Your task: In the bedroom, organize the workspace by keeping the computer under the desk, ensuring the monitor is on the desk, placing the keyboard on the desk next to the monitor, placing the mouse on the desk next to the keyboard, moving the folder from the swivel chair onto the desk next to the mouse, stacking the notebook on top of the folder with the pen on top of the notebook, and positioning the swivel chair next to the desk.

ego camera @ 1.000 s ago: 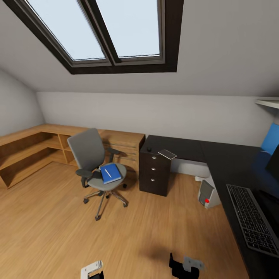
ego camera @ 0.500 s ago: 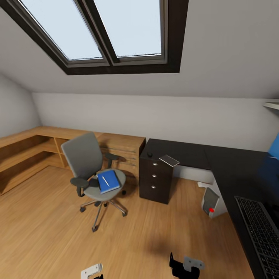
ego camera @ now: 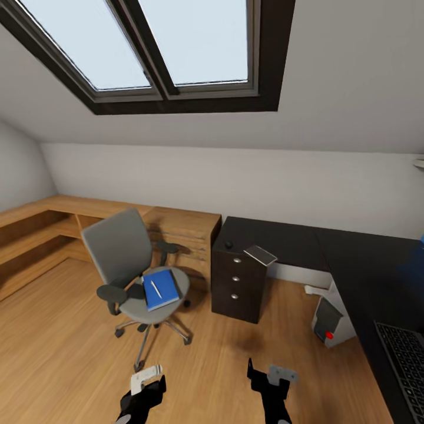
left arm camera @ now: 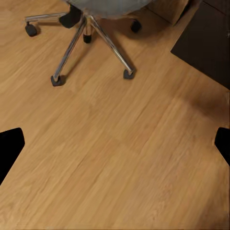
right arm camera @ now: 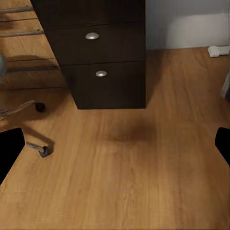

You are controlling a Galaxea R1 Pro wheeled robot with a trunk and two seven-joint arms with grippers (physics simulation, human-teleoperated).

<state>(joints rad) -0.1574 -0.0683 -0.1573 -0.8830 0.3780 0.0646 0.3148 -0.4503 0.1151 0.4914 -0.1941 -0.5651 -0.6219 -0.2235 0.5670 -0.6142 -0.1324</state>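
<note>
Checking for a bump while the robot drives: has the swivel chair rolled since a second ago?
No. The swivel chair keeps its place beside the drawer unit; the camera moved.

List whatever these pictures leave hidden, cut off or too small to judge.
- Keyboard, head view: cut by the picture's right edge, so its full length is unseen.
- Mouse, head view: too small; just a dark lump on the desk.
- Computer, head view: partly hidden under the desk edge.
- Swivel chair, left wrist view: seat cut by the picture edge; base and casters show.
- Left gripper and right gripper, head view: opening unclear.
</note>
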